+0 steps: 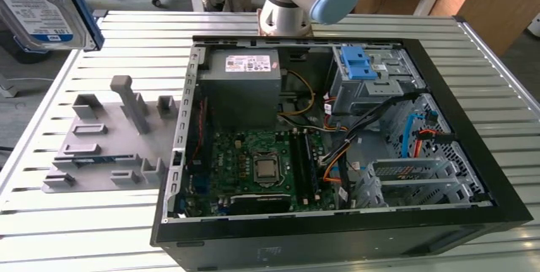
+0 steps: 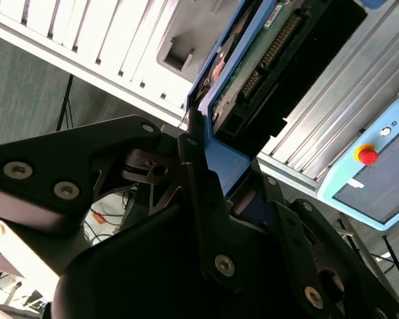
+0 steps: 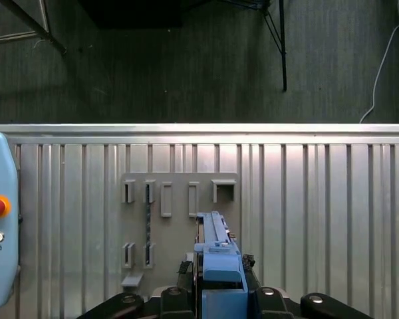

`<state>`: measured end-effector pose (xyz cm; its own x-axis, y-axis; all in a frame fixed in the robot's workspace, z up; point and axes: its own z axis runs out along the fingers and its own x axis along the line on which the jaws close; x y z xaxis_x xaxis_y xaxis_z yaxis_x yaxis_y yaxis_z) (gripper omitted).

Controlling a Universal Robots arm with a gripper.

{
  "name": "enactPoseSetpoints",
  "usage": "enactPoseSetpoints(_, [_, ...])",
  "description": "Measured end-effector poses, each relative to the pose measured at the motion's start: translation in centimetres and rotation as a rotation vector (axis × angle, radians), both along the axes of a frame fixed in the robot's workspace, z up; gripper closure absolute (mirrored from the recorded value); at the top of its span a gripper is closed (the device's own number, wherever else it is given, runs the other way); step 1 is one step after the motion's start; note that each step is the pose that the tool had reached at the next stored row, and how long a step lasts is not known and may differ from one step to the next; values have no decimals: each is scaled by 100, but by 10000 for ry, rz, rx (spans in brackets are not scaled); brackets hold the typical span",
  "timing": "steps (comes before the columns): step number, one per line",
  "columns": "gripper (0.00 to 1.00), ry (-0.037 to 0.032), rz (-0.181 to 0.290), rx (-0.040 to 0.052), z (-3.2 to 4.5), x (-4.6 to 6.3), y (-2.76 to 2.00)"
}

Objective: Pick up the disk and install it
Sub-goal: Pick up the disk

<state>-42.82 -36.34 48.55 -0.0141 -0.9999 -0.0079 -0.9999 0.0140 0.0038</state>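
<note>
The disk [image 1: 47, 39] carries a blue-and-white printed label [image 1: 35, 0] (its lines seemingly too fine to read); a white printed sticker [image 1: 250, 64] sits on the power supply [image 1: 245, 98]; small lettering [image 3: 0, 272] marks the pale-blue pendant [image 3: 1, 193].

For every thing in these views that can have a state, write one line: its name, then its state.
disk: held up clear of the table in the gripper, not yet in the case.
gripper: shut on the disk's blue-framed edge.
computer case: lying on its side, open, insides exposed.
blue latch: sitting on the grey cage inside the case; open or locked cannot be told.
grey holder: flat on the table beside the case.
</note>
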Motion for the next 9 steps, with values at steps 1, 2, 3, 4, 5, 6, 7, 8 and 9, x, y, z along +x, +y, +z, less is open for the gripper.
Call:
enactPoseSetpoints(1, [64, -1, 0, 0, -1, 10, 0])
enactPoseSetpoints(2, [64, -1, 0, 0, -1, 22, 0])
enactPoseSetpoints(3, [64, 0, 0, 0, 0, 35, 0])
enactPoseSetpoints(4, [64, 0, -1, 0, 0, 48, 0])
enactPoseSetpoints(5, [64, 0, 0, 0, 0, 62, 0])
enactPoseSetpoints(6, [64, 0, 0, 0, 0, 76, 0])
enactPoseSetpoints(7, [64, 0, 0, 0, 0, 89, 0])
enactPoseSetpoints(8, [64, 0, 0, 0, 0, 101, 0])
enactPoseSetpoints(9, [64, -1, 0, 1, -1, 114, 0])
